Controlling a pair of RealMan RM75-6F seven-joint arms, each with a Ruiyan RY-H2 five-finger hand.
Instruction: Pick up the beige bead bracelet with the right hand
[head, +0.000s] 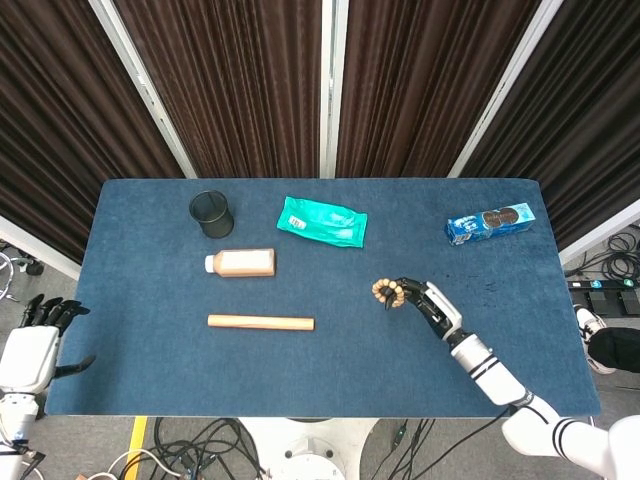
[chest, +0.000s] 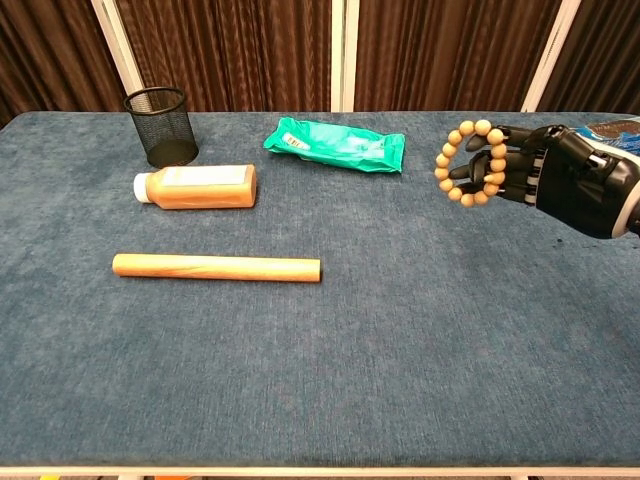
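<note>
Chest view's got the right hand (chest: 560, 180) at right of frame, fingers curled through the beige bead bracelet (chest: 470, 162), holding it above the table (chest: 350, 330).

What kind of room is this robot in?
Probably a robot test lab: a blue felt-covered table with random items, dark brown curtains behind, and loose black cables on the floor.

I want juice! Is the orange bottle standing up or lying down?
Lying down: the bottle rests on its side, white cap pointing left.

On the blue table (head: 150, 380) lie a mesh cup (head: 211, 214), bottle (head: 241, 263), wooden rod (head: 260, 322), green pouch (head: 322, 221) and cookie box (head: 491, 223).
</note>
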